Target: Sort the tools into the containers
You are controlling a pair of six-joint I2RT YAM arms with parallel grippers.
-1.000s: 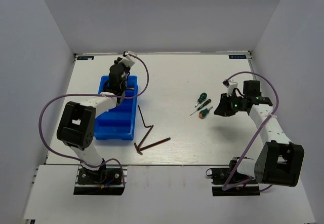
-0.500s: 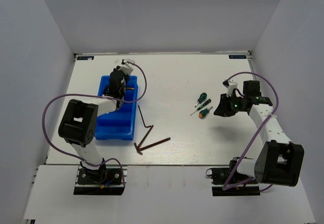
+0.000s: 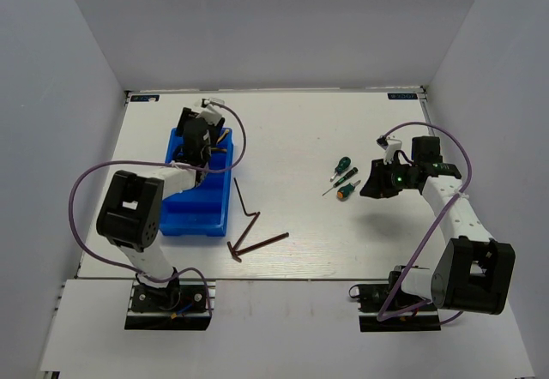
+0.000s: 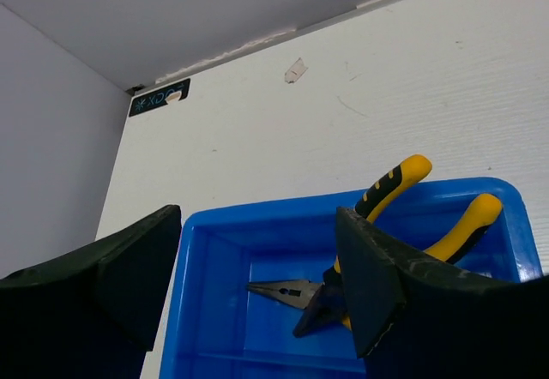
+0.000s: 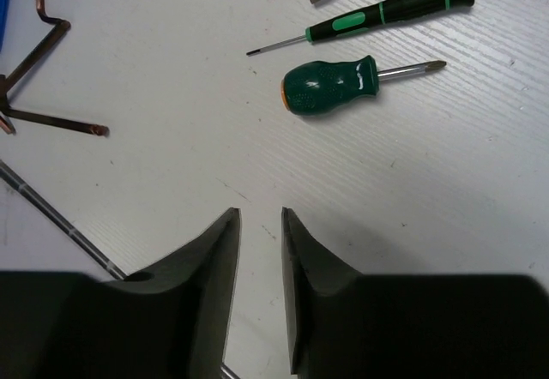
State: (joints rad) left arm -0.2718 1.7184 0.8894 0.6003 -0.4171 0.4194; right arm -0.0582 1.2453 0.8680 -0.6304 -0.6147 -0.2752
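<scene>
Blue bin sat on the white table, on the left arm's side. Left gripper hovered over the bin's far end. In the left wrist view its fingers were spread wide, nothing between them. Yellow-and-black pliers lay inside the bin at that far end, nose toward the bin's left wall, handles toward its right wall. Two pairs could be made out, and the compartment could not be told.

Three hex keys lay on the table just right of the bin, by its near right corner. One ran alongside the bin wall and two met in a V.

Three green-handled screwdrivers lay in a loose group well right of the bin. The stubby screwdriver and the slim screwdriver were side by side, apart. The third screwdriver was just beyond them.

Right gripper hung just past the group, farther from the bin than any screwdriver, touching none. Its fingers stood narrow with a slim gap, holding nothing.
</scene>
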